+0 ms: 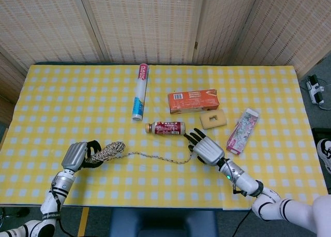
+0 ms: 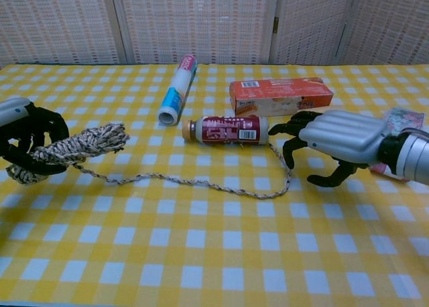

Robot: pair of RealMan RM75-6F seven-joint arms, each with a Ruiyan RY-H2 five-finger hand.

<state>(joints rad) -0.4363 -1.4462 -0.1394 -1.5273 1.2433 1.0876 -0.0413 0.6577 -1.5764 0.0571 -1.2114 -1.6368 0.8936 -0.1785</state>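
Note:
My left hand (image 1: 78,154) (image 2: 25,138) grips a bundle of speckled rope (image 1: 107,150) (image 2: 75,146) near the table's front left. A loose strand of it (image 1: 160,158) (image 2: 201,181) trails right across the yellow checked cloth and curls up toward the base of a red-labelled bottle (image 1: 165,128) (image 2: 225,130) lying on its side. My right hand (image 1: 207,149) (image 2: 335,142) hovers with its fingers spread just right of the strand's curl, fingertips close to the bottle's base. It holds nothing.
A blue and white roll (image 1: 140,91) (image 2: 177,89) lies behind the bottle. An orange box (image 1: 193,100) (image 2: 280,96) sits at centre right with a yellow sponge (image 1: 212,119) in front of it. A pink floral packet (image 1: 242,131) (image 2: 405,126) lies right of my right hand.

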